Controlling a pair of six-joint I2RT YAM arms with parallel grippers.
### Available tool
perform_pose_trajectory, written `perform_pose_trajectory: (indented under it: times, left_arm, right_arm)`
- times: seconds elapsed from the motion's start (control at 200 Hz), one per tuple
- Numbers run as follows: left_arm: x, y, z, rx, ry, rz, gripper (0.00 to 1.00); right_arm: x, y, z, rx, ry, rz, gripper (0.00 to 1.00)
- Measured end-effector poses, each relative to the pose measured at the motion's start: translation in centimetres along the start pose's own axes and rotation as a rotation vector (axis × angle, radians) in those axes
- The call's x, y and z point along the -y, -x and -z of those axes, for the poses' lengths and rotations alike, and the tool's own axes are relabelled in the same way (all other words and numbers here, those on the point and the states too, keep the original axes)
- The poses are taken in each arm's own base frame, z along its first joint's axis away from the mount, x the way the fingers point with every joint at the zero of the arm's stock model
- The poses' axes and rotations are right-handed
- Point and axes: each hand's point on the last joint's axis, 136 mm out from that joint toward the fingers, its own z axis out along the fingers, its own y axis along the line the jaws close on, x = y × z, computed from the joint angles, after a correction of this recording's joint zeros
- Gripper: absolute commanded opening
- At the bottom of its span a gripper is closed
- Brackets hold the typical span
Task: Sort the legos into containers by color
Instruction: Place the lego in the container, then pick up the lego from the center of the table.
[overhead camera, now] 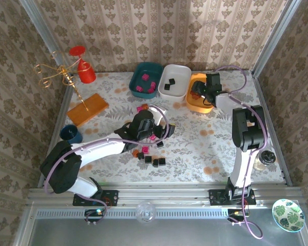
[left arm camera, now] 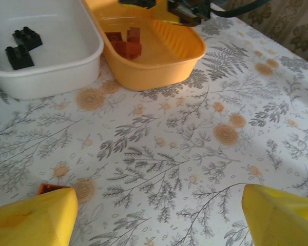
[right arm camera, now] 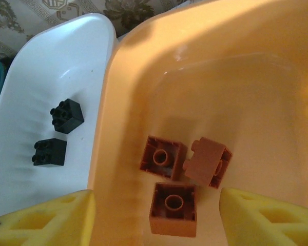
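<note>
Bright, even light, seemingly from above; soft shadows on the table (overhead camera: 210,148). Mild glare sheens the orange tray (right arm camera: 231,77); near edges blur.

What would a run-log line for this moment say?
right gripper open over orange tray | three brown bricks inside | left gripper open above table

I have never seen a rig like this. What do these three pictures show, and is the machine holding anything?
Two robot arms stand at the near edge of the table, each ending in a two-finger gripper. The wide picture looks down from behind them; the other two come from a camera on each wrist. Small bricks lie loose mid-table; sorted ones sit by colour: pink in the teal tray, black in the white tray, brown in the orange tray. The left gripper is open and empty over the table; the right gripper is open over the orange tray, holding nothing.
</note>
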Motion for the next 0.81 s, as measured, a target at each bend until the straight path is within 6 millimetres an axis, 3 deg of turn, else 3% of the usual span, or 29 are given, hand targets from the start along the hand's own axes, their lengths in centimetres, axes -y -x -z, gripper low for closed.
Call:
perform_pose_trajectory:
  times: [0.125,0.29,0.355,0.415,0.505,0.635,0.735,0.805]
  left_arm:
    - [-2.6,-0.8,1.4,-0.042,0.062,0.028,0.86]
    - [-8.1,-3.6,4.8,-0.107,0.174,0.129,0.85]
    - [-9.0,-5.4,5.8,-0.157,0.205,0.156,0.85]
    - [-9.2,-6.9,6.4,-0.208,0.216,0.169,0.85]
    - [-9.2,-8.6,7.1,-0.264,0.225,0.178,0.84]
    - [-9.1,-10.5,7.4,-0.323,0.227,0.197,0.83]
    - [-8.1,-11.8,6.4,-0.384,0.206,0.187,0.8]
    - [-6.9,-12.7,5.2,-0.437,0.178,0.167,0.72]
  right_arm:
    - [-0.6,-2.5,3.9,-0.006,0.024,0.055,0.74]
    - [-6.8,-6.9,11.2,0.033,0.161,0.257,0.78]
    - [-9.1,-9.3,13.8,0.034,0.235,0.328,0.8]
    - [-9.7,-11.0,15.4,0.027,0.271,0.364,0.82]
    - [-9.2,-12.9,16.7,0.005,0.29,0.383,0.83]
    - [-8.3,-14.0,17.0,-0.029,0.283,0.386,0.83]
    - [-8.0,-14.4,17.1,-0.044,0.279,0.39,0.84]
    - [-8.0,-14.5,17.1,-0.048,0.28,0.391,0.84]
